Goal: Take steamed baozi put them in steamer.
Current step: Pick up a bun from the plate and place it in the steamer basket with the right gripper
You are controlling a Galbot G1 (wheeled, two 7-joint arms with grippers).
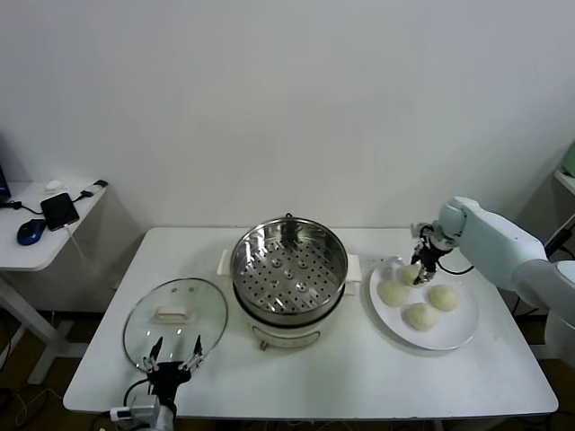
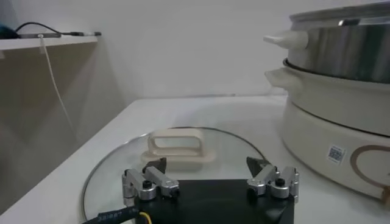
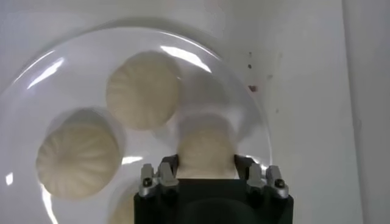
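No bun in the steamer yet: all four buns sit on the plate at right, right gripper jaws closing on the far-left bun; left gripper idles, jaws open, near the lid.

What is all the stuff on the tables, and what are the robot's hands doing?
baozi: four, cream-white, on the plate; one between the right gripper's fingers
plate: one, white, table's right side
steamer: one, shiny steel on cream base, table centre, no baozi in it
glass lid: one, clear with cream handle, left of the steamer
phone: one, black, side table
mouse: one, blue, side table
left gripper: open, at the lid's near edge
right gripper: closing on a baozi at the plate's far side
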